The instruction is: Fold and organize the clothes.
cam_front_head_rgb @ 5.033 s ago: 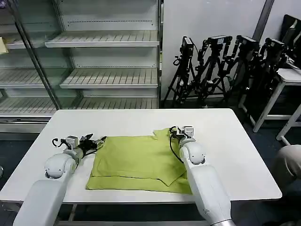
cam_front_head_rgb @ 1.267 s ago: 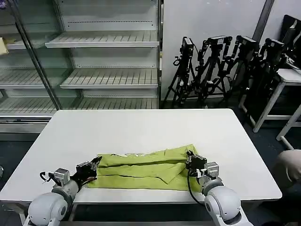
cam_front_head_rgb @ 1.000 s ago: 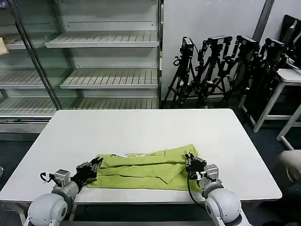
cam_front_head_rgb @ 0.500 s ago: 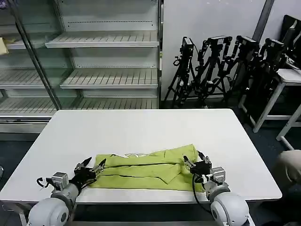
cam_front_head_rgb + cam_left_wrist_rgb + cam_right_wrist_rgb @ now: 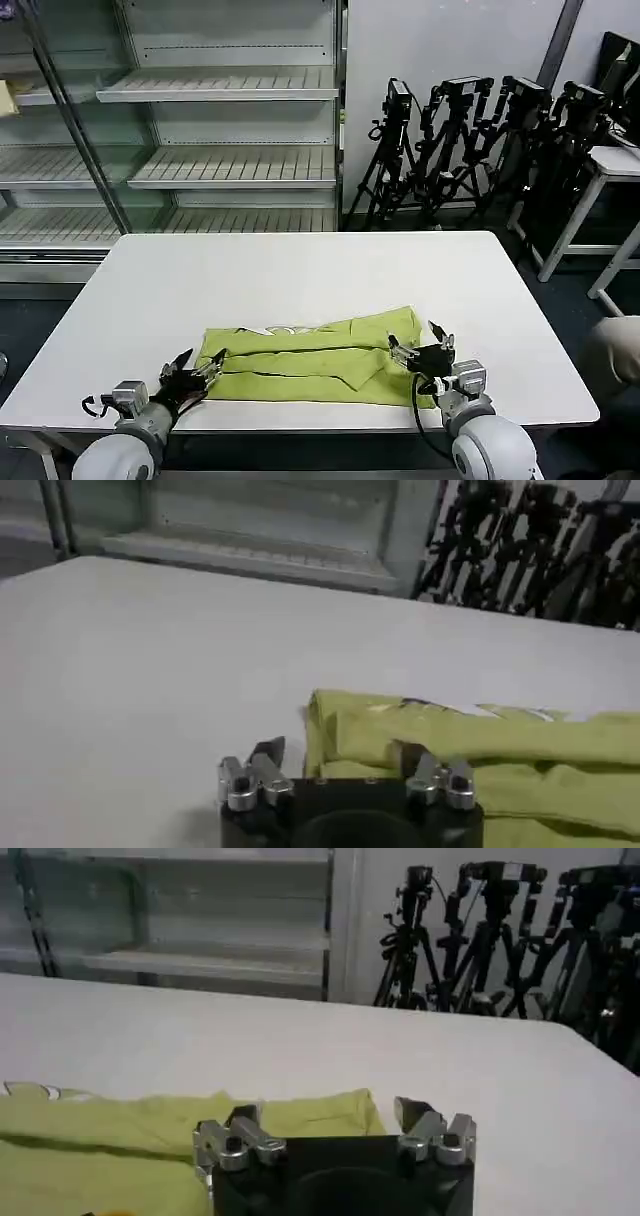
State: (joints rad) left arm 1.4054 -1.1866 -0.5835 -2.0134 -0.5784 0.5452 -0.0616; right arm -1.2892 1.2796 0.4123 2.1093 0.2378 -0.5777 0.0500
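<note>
Low in the head view, the left gripper [image 5: 197, 364] and right gripper [image 5: 421, 346] sit with fingers spread, holding nothing, at either end of the folded lime shirt [image 5: 310, 355]. It lies along the white table [image 5: 300, 270]'s near edge. Beyond, upper left, stand bare shelves [image 5: 225, 90]; upper right, black tripods [image 5: 480, 150].
</note>
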